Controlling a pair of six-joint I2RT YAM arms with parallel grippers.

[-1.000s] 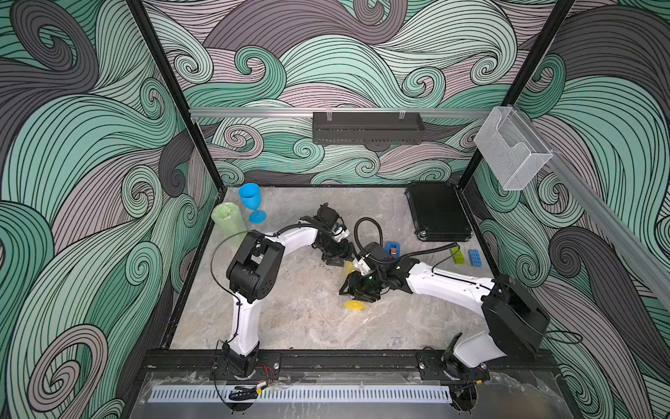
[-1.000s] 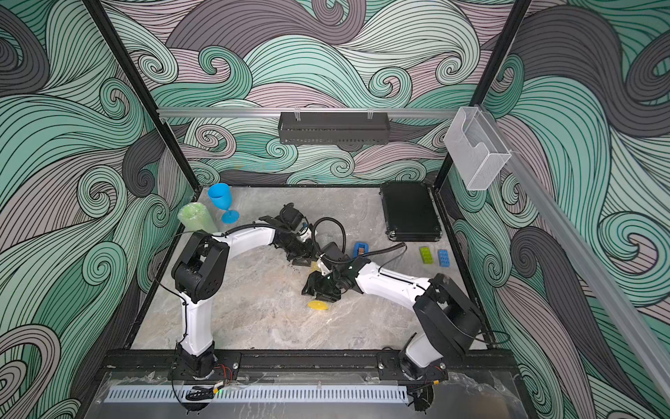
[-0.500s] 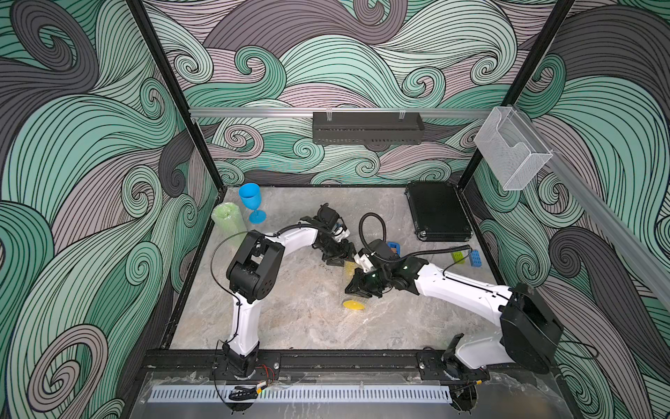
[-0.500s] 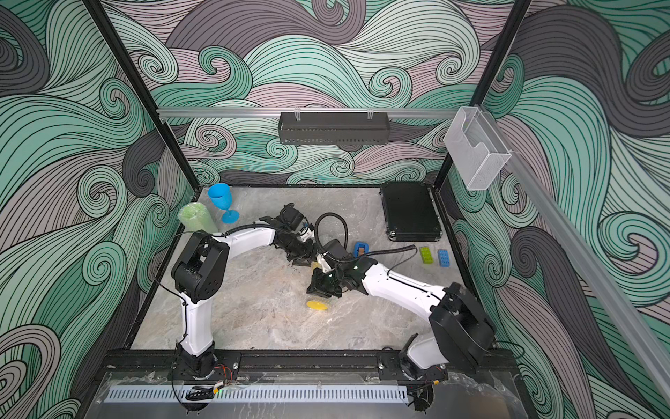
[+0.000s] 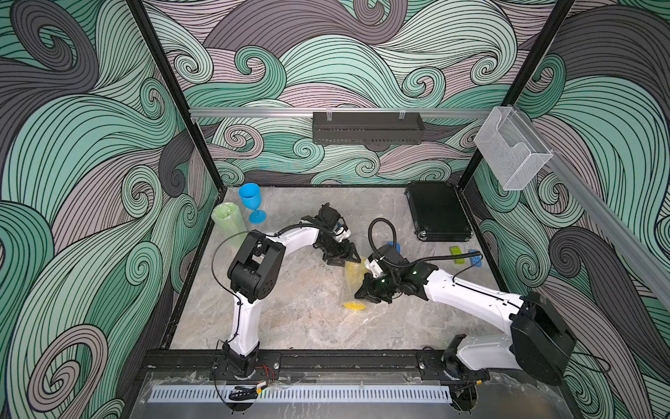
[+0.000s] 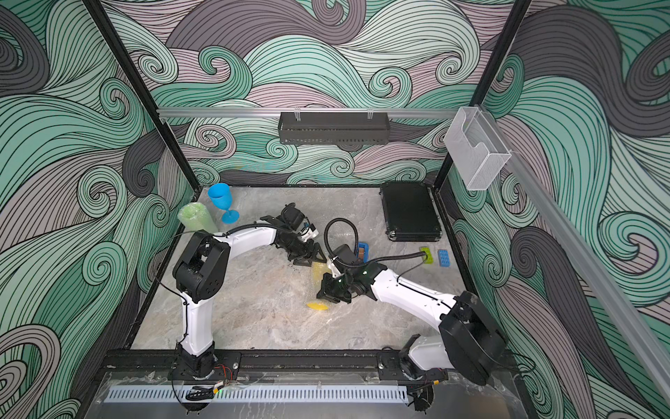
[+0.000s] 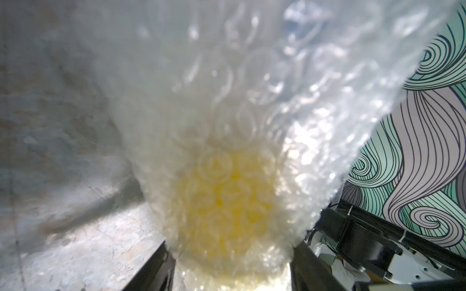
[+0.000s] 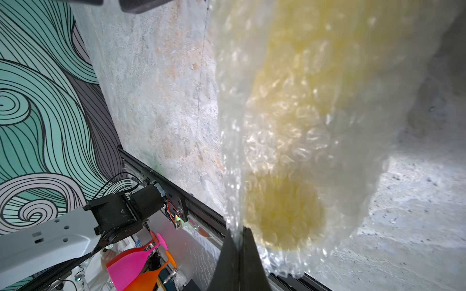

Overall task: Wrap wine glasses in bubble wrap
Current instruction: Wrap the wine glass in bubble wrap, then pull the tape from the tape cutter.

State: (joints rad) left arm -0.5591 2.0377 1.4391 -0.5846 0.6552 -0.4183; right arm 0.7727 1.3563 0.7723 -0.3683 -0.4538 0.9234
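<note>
The yellow wine glass (image 5: 354,306) lies on its side mid-table, rolled in bubble wrap (image 5: 351,272), with its foot poking out toward the front. My left gripper (image 5: 352,258) holds the bowl end; in the left wrist view its fingers (image 7: 161,267) press both sides of the wrapped bundle (image 7: 227,206). My right gripper (image 5: 364,293) is shut on a loose edge of the wrap (image 8: 233,201) beside the stem. The green wine glass (image 5: 226,219) stands wrapped at the back left. The bare blue one (image 5: 251,203) stands next to it.
A black case (image 5: 437,212) lies at the back right. A blue tape dispenser (image 5: 396,246) sits behind my right wrist. Small green (image 5: 457,252) and blue (image 5: 475,257) blocks lie by the right wall. Pink and orange goblets (image 8: 136,259) show beyond the front rail.
My right jaws have closed on the wrap's edge, and the right arm's elbow has swung out to the right. The left arm and the yellow glass have stayed put.
</note>
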